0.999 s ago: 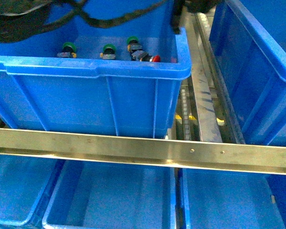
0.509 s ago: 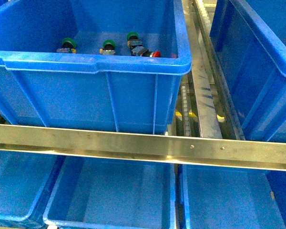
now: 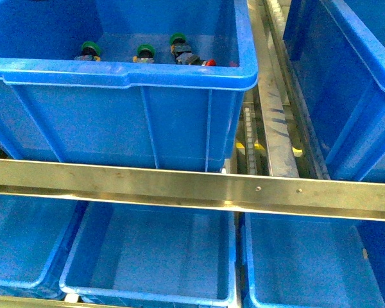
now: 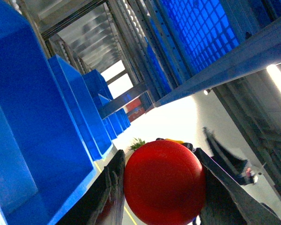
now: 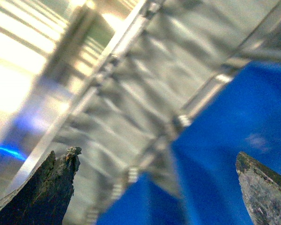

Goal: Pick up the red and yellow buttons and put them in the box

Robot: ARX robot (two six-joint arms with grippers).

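Since the red button (image 4: 161,180) sits clamped between the fingers of my left tool (image 4: 165,187), its round cap filling the gap, I judge the pick of that one done and the carry to the box to be the step in hand. A yellow sliver (image 4: 174,139) peeks out just behind the cap, too small for me to say what it is. My right tool (image 5: 157,180) is spread wide with nothing between its tips, and its view is blurred against metal racking and blue plastic.

Neither arm shows in the front view. There the upper bin (image 3: 128,80) holds three green buttons (image 3: 90,48) and another red-capped switch (image 3: 209,62) near its right wall; I see no yellow cap in it. Below the metal rail (image 3: 179,186) lies a lower bin (image 3: 147,256), which I take as the likely drop spot.

Next I would bring the left tool over that bin, lower it inside the walls, and only then let go; the yellow one remains to be found.
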